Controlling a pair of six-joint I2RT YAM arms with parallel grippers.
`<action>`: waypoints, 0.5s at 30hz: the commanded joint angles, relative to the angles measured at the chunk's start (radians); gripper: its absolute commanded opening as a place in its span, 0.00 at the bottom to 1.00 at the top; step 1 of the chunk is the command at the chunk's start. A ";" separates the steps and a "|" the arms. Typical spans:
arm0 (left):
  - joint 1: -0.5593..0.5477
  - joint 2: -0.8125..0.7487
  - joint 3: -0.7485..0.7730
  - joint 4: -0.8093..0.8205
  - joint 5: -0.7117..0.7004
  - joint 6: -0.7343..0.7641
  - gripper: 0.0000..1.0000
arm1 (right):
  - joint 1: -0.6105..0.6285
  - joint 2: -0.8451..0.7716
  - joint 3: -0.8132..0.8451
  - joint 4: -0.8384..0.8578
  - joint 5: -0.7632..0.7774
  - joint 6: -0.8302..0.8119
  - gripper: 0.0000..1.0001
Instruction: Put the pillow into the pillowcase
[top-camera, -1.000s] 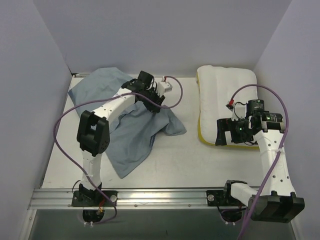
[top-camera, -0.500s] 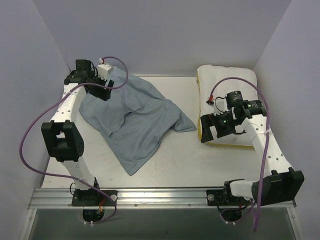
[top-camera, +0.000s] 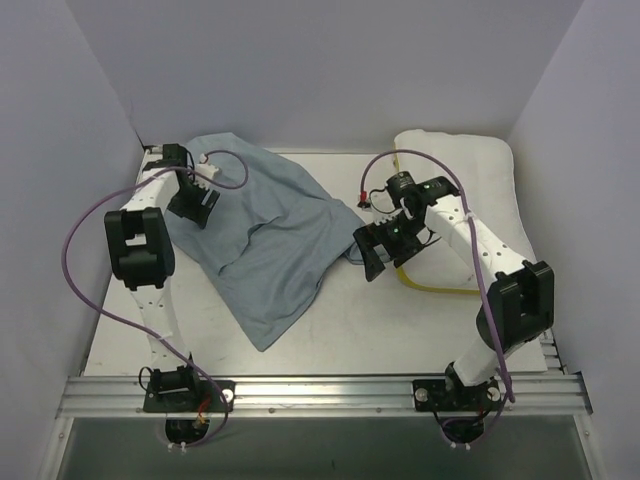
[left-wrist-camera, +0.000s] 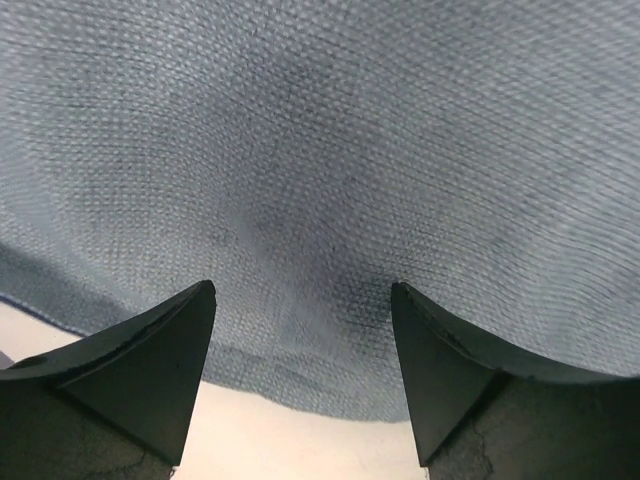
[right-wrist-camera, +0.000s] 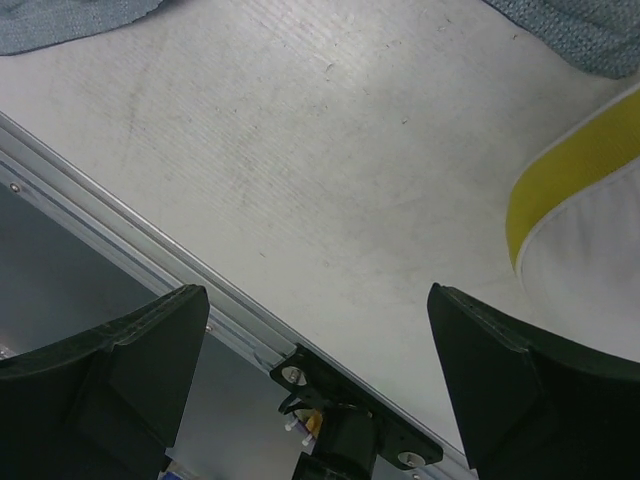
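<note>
The pillowcase (top-camera: 270, 240) lies spread, pale grey-blue face up, over the left and middle of the table. My left gripper (top-camera: 193, 208) hovers open over its far-left part. In the left wrist view the weave of the pillowcase (left-wrist-camera: 320, 150) fills the frame, and nothing is between the open left gripper (left-wrist-camera: 302, 288). The white pillow (top-camera: 455, 165) with its yellow band (top-camera: 425, 280) lies at the back right. My right gripper (top-camera: 375, 252) stands open between the pillowcase's right corner and the pillow. In its wrist view the right gripper (right-wrist-camera: 315, 290) is empty over bare table, with the pillow's yellow band (right-wrist-camera: 570, 170) to the right.
An aluminium rail (top-camera: 320, 392) runs along the table's near edge and carries both arm bases. The rail (right-wrist-camera: 120, 215) also shows in the right wrist view. Lilac walls close in the left, back and right sides. Purple cables loop off both arms.
My left gripper opened, let go of the pillowcase and swung to its far-left corner; the cloth now lies flatter. My right gripper moved left off the pillow toward the pillowcase's right corner.
</note>
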 joint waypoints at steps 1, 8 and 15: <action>0.020 0.047 0.027 -0.011 -0.049 0.030 0.78 | 0.001 0.051 0.043 -0.031 0.019 0.016 0.97; 0.055 -0.001 -0.201 -0.011 -0.081 0.141 0.37 | 0.015 0.183 0.130 -0.029 0.007 0.025 0.95; 0.115 -0.246 -0.577 -0.097 -0.090 0.187 0.00 | 0.018 0.318 0.267 -0.026 -0.006 0.056 0.91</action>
